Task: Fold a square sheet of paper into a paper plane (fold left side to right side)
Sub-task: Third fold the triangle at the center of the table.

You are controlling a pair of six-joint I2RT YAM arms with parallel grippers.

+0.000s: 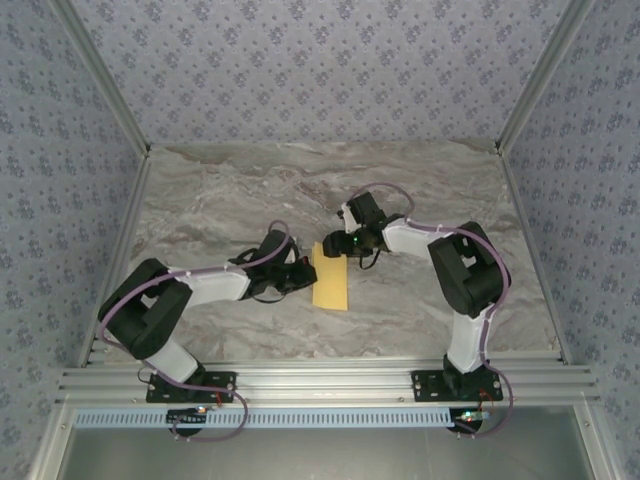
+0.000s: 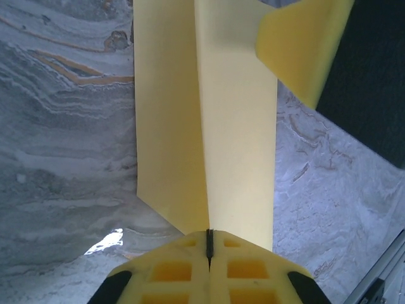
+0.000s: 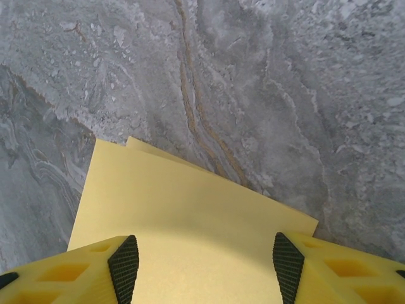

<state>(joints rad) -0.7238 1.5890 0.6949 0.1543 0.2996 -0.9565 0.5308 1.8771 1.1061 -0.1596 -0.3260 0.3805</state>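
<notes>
The square sheet of paper [image 1: 331, 281] lies folded into a narrow yellow-orange strip in the middle of the table. My left gripper [image 1: 303, 278] is at the strip's left edge. In the left wrist view the left gripper [image 2: 209, 235] is shut, and the paper [image 2: 234, 126] runs out from between the closed jaws, one flap spreading to each side of a centre line. My right gripper [image 1: 337, 245] hangs over the strip's far end. In the right wrist view the right gripper [image 3: 205, 266] is open, its pads [image 3: 124, 266] standing wide apart above the flat paper [image 3: 190, 209].
The grey marbled table [image 1: 420, 190] has bare room all round the paper. An aluminium rail [image 1: 320, 383] with both arm bases runs along the near edge. Patterned walls close off the back and sides. One yellow finger [image 2: 304, 44] of the right gripper shows in the left wrist view.
</notes>
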